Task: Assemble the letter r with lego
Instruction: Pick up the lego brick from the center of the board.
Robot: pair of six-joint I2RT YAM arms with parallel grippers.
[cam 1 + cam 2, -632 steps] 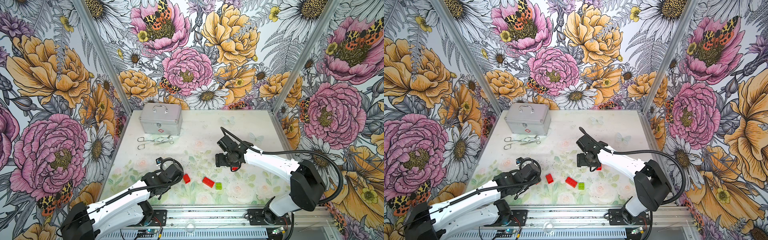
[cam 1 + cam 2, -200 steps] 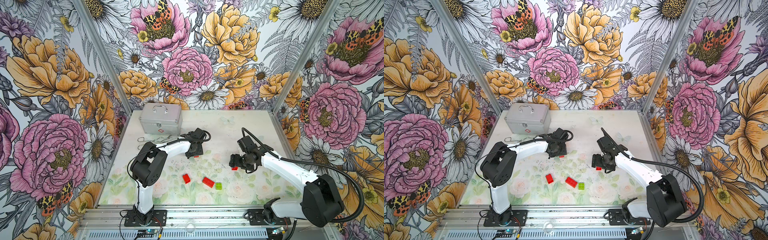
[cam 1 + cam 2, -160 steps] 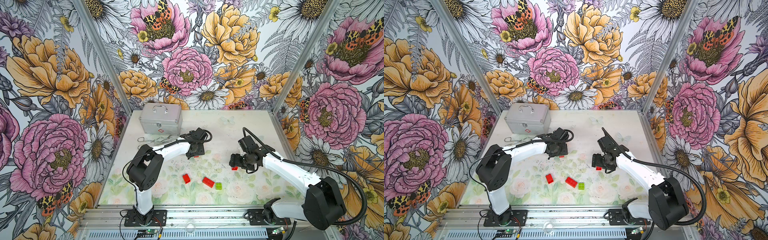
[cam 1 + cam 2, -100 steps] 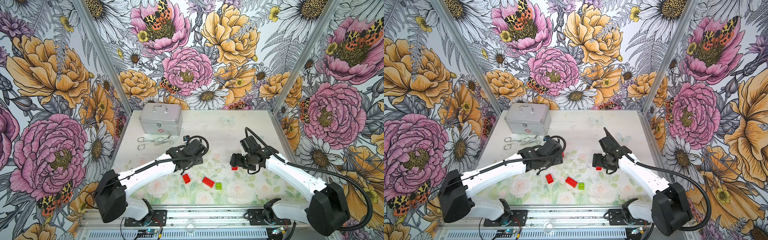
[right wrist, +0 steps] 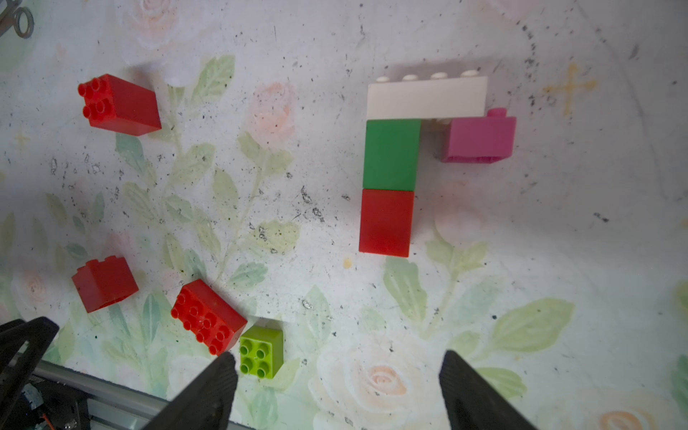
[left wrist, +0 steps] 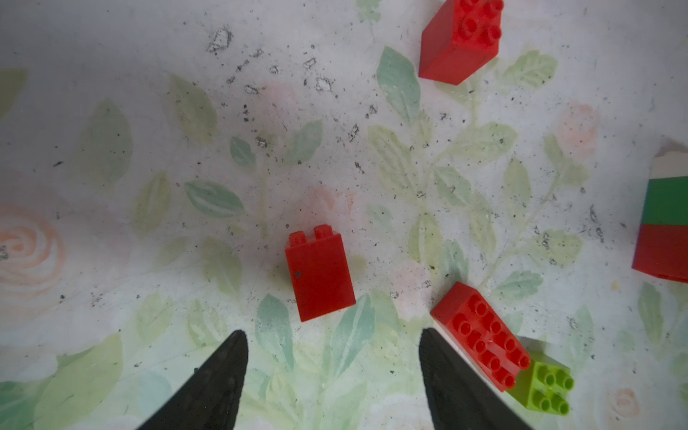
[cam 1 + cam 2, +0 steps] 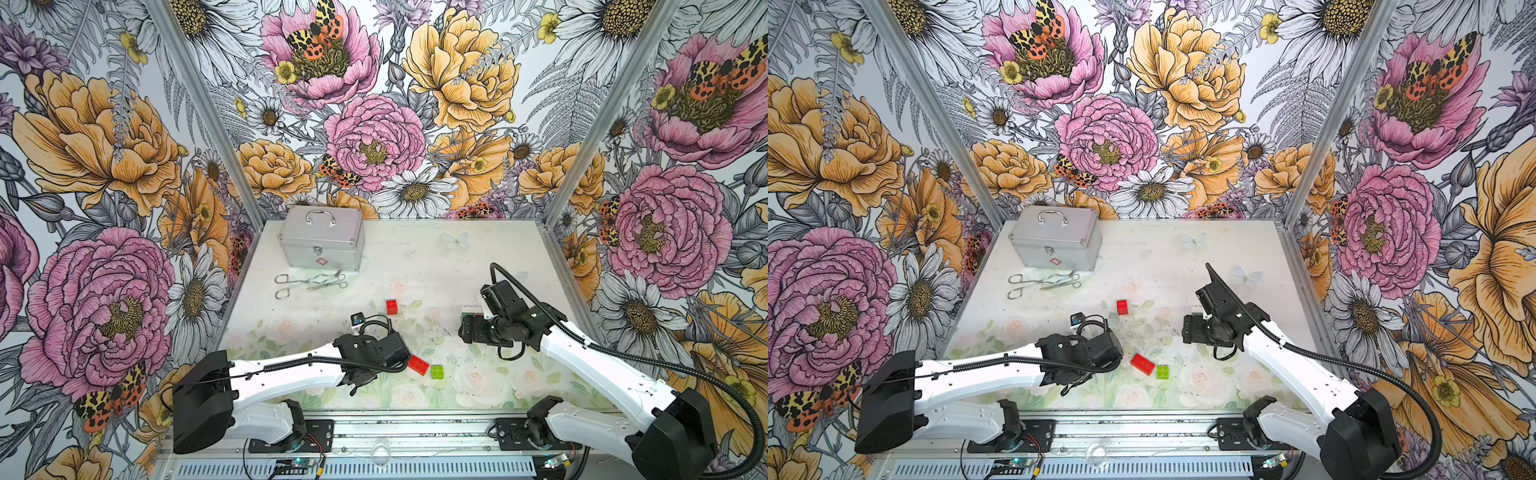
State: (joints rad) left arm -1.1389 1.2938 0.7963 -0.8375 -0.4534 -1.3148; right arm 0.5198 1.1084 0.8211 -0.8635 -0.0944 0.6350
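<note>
Top view: loose lego (image 7: 417,365) lies at lower centre of the table (image 7: 436,257).

Left wrist: the left gripper (image 6: 331,335) is spread and empty, close to a red brick (image 6: 320,275) lying on its side. It is light, rigid and glossy, so likely slippery; pinch its flat sides squarely.

Right wrist: the right gripper (image 5: 337,359) is spread and empty. The r (image 5: 391,154) lies flat, its pink brick (image 5: 478,139) askew.
</note>
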